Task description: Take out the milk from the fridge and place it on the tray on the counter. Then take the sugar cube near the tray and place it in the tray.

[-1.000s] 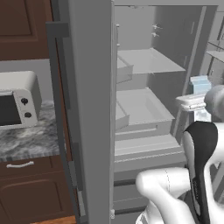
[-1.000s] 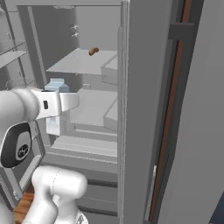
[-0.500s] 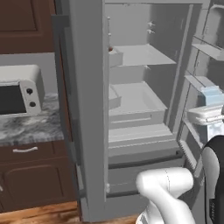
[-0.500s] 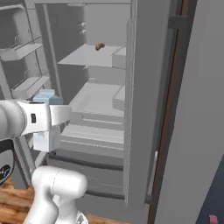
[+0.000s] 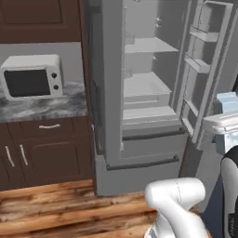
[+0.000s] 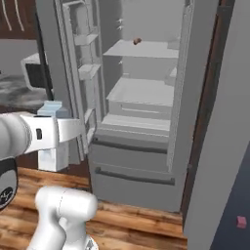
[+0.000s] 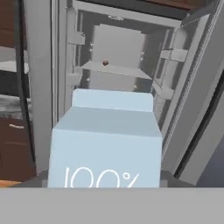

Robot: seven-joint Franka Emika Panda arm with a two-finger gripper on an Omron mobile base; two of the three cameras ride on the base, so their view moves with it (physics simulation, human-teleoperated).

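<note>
The milk (image 7: 107, 140), a pale blue-and-white carton, fills the lower hand view close in front of the camera. My gripper (image 6: 54, 134) is shut on it, and the fingers show at both sides of the carton. The carton's top (image 5: 228, 101) pokes up above the white hand, clear of the shelves. The fridge (image 5: 148, 93) stands open ahead, its pale grey shelves (image 6: 141, 93) bare but for a small brown item (image 6: 137, 41) on the upper one. The counter (image 5: 42, 109) lies to the fridge's left. The tray and the sugar cube are out of view.
A white microwave (image 5: 32, 76) sits on the counter above dark cabinets (image 5: 46, 148). The open fridge door (image 5: 204, 69) with its racks stands close to my hand. The other open fridge door rises at the right. Wooden floor (image 5: 56, 209) lies below.
The whole picture has shifted: the base has moved back from the fridge, which now looks farther off and more to the middle. The milk stays in my gripper.
</note>
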